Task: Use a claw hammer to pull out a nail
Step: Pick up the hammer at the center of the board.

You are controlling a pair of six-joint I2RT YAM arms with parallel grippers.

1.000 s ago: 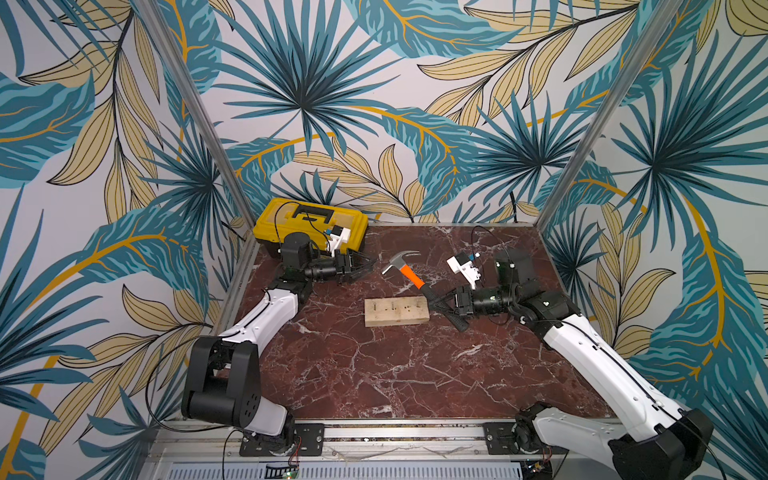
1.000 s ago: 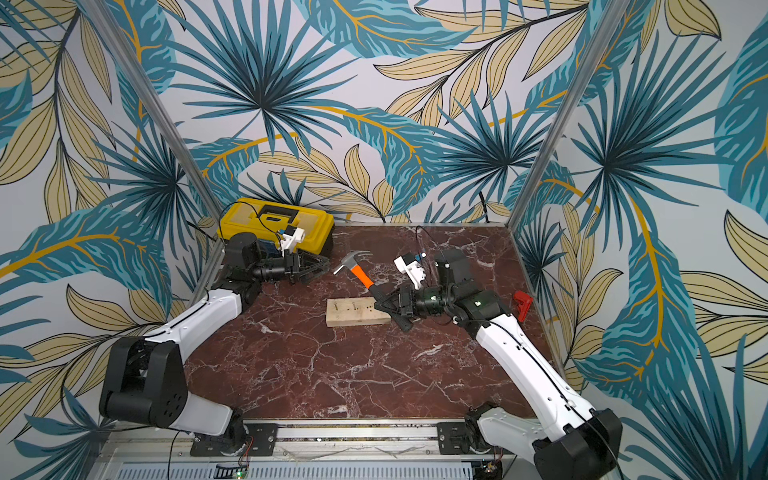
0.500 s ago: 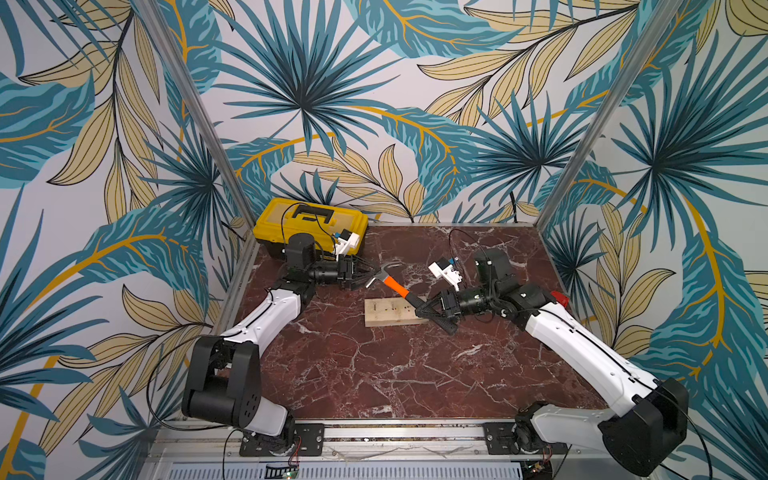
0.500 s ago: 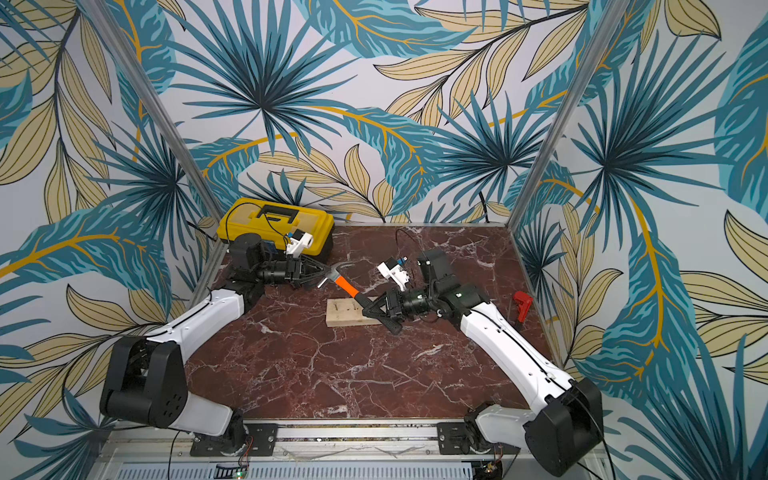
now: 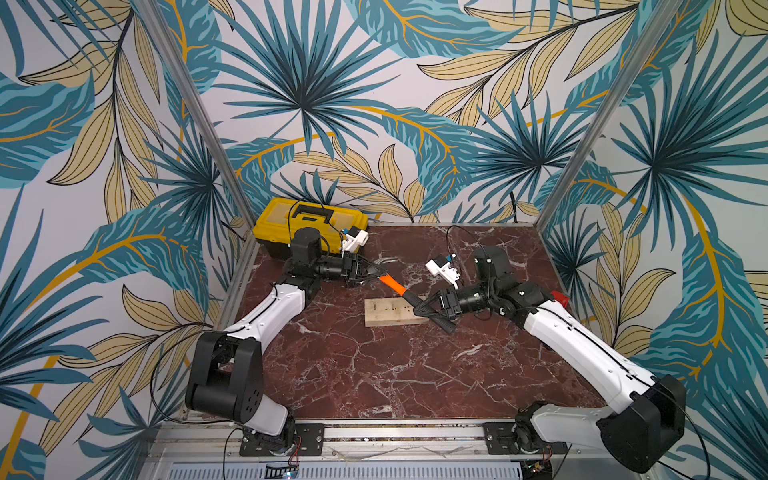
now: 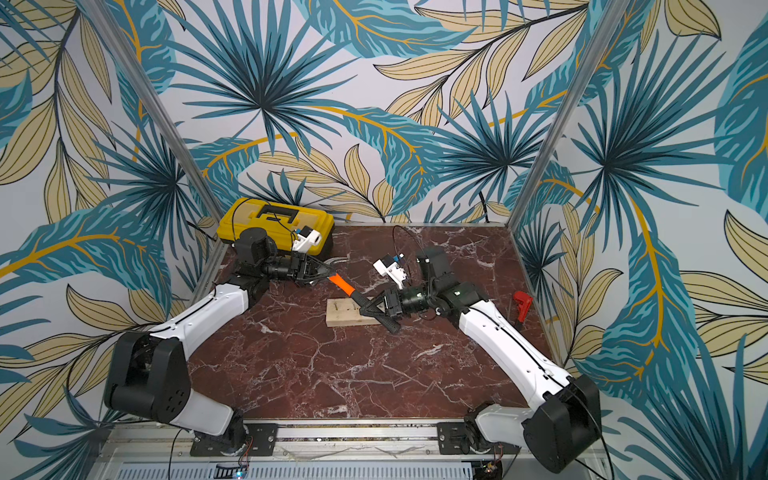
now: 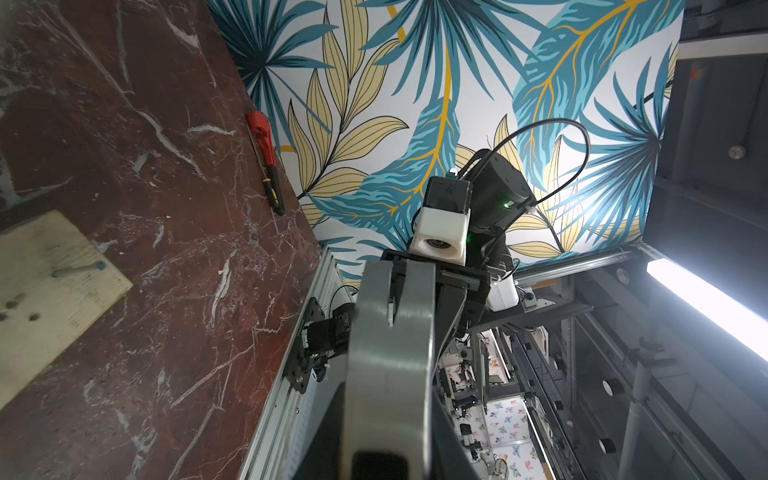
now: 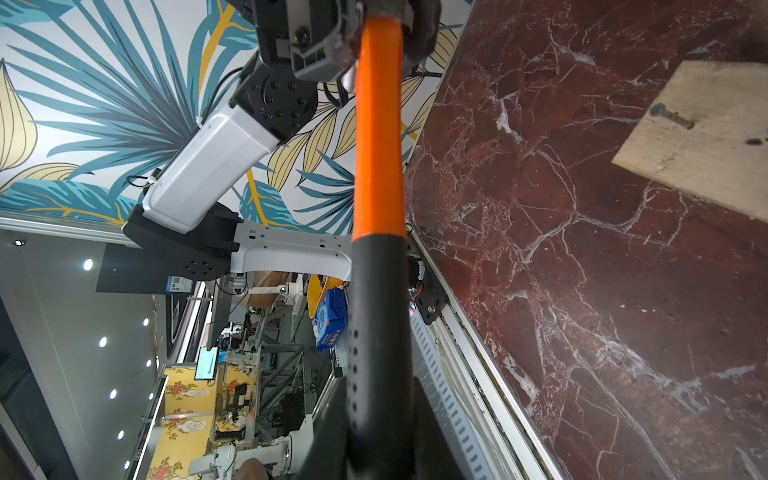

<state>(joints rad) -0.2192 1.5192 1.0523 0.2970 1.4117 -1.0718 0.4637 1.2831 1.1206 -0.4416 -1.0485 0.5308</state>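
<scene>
Between the right gripper (image 5: 417, 309) jaws sits the black lower shaft of the claw hammer (image 5: 392, 286), pinched tight. Opposite, the left gripper (image 5: 379, 274) holds its jaws close on either side of the neck just under the silver head; whether they press on it I cannot tell. The hammer hangs slantwise between both arms, crossing above one end of the wooden block (image 5: 386, 313), from which a nail (image 8: 670, 116) sticks out. I judge it stiff and head-heavy: the dimpled black grip (image 8: 380, 332) looks rubbery and is the sound place to hold (low down, for leverage), while the smooth orange part (image 8: 378, 145) would likely slip. A steadying hold near the neck should stop the head swinging. No brand or lettering shows on the hammer; a small blue sticker (image 8: 179, 285) on a black panel behind the left arm is too small to read. Beyond stand a yellow toolbox (image 5: 282, 220) and the marbled surface (image 5: 374, 374).
</scene>
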